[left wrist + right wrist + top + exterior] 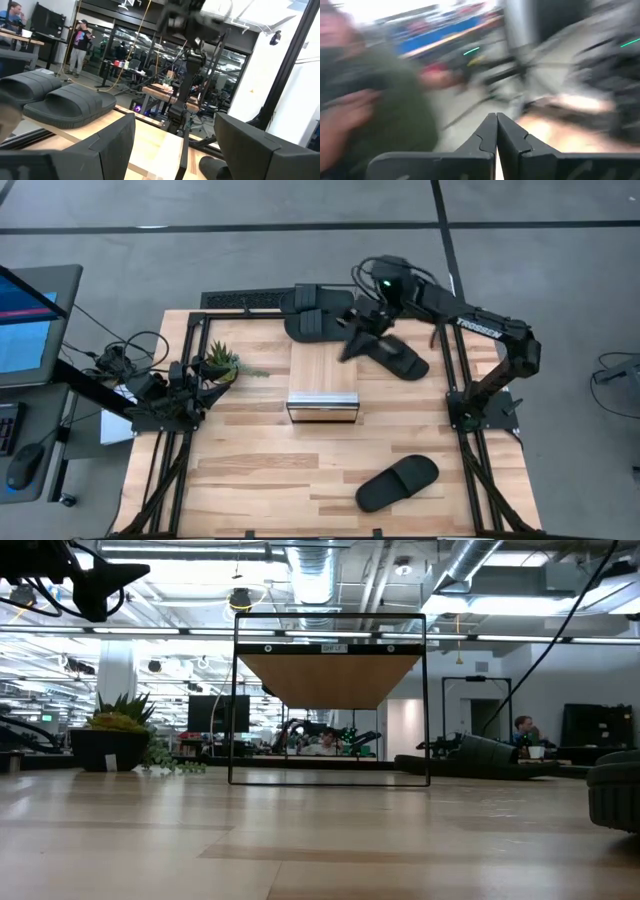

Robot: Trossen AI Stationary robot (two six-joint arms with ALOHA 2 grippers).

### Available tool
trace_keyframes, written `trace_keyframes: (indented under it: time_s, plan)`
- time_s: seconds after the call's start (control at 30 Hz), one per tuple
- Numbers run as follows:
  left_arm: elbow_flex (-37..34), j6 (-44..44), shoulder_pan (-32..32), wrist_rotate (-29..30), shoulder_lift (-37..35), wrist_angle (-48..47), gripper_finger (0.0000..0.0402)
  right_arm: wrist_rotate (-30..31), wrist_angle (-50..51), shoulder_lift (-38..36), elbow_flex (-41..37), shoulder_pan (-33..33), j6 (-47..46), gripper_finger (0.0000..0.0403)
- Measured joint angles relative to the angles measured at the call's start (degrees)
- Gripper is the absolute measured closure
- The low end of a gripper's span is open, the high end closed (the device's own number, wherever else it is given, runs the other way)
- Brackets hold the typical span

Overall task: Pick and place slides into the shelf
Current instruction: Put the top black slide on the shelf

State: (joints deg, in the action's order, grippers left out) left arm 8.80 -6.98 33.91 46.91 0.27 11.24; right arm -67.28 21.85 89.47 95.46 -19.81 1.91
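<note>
Several matte black slides lie soles down on the shelf and the wooden table. Two sit side by side on top of the shelf, one lies right of the shelf's far end (398, 360), and one lies near the front right (398, 482) (615, 790). The shelf (322, 385) (330, 680) stands mid-table, its light plank top holding two slides at its far end. My right gripper (352, 340) (496, 131) hangs above the table between the far pair and the third slide, shut on nothing. My left gripper (205, 383) (175, 140) waits open at the left, beside the plant.
A potted plant (222, 363) (115, 735) stands left of the shelf, next to my left gripper. Black frame rails (455, 370) run along the table's left and right sides. Bare wood (260, 470) lies between the shelf and the near edge.
</note>
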Motion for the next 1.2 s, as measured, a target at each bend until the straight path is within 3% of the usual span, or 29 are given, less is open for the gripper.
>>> trace_keyframes:
  time_s: [0.07,0.2,0.47,0.67,0.77,0.93,1.07,1.2]
  plan:
    - [0.0,-0.8,0.0,0.0,0.0,-0.2,0.0143,11.2,-10.1,-0.7,0.0,1.9,-8.3,0.0403]
    - [0.0,-0.9,0.0,0.0,0.0,-0.2,0.0143,25.8,-23.5,-2.6,0.0,3.7,-15.8,0.0403]
    - [0.0,-0.3,0.0,0.0,0.0,-0.3,0.0143,53.9,-14.2,-8.1,-2.3,12.7,-9.6,0.0403]
    - [0.0,-0.2,0.0,0.3,0.0,-0.3,0.0143,71.5,-24.4,-15.4,-16.6,20.7,-12.5,0.0403]
    - [0.0,-0.6,0.0,0.3,0.0,-1.8,0.0143,77.0,-33.8,-19.2,-26.1,23.5,-13.9,0.0403]
    - [0.0,-0.7,0.0,0.3,0.0,-4.9,0.0143,79.7,-43.5,-24.6,-38.3,26.5,-16.9,0.0403]
    - [0.0,-0.7,0.0,0.3,0.0,-5.8,0.0143,83.0,-43.8,-27.4,-43.2,30.0,-17.0,0.0403]
    - [0.0,-0.7,0.0,0.3,0.0,-6.0,0.0143,87.0,-37.2,-29.8,-44.7,32.9,-17.5,0.0403]
